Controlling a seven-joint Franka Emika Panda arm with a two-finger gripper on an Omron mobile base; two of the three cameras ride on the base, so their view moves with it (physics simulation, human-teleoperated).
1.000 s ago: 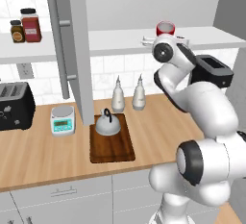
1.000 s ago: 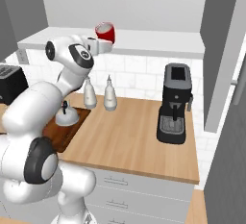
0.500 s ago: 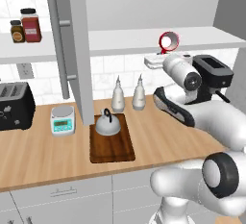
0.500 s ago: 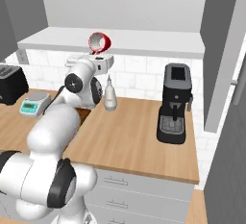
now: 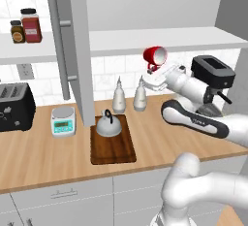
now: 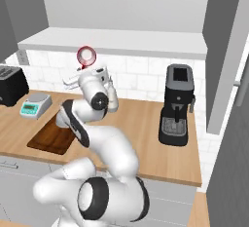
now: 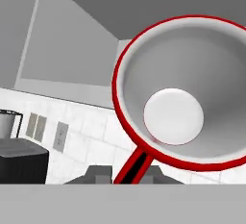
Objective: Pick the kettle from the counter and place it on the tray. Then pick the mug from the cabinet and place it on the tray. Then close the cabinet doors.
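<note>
Kettle (image 5: 108, 124) already sitting on the tray (image 5: 113, 147) (first step looking finished). Claw (image 5: 154, 72) clamping narrowly on the mug (image 5: 155, 55) by its handle, carrying it in mid-air beside the shelf. Remaining: placing mug, shutting cabinet doors (image 5: 80, 50).

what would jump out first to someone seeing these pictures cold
The bright red mug stands out first, held by its handle in the hand and tipped on its side in the air, just below the white cabinet shelf and above the counter. Next comes the silver kettle, already sitting on the dark wooden tray. One tall grey cabinet door still hangs open beside it.
</note>
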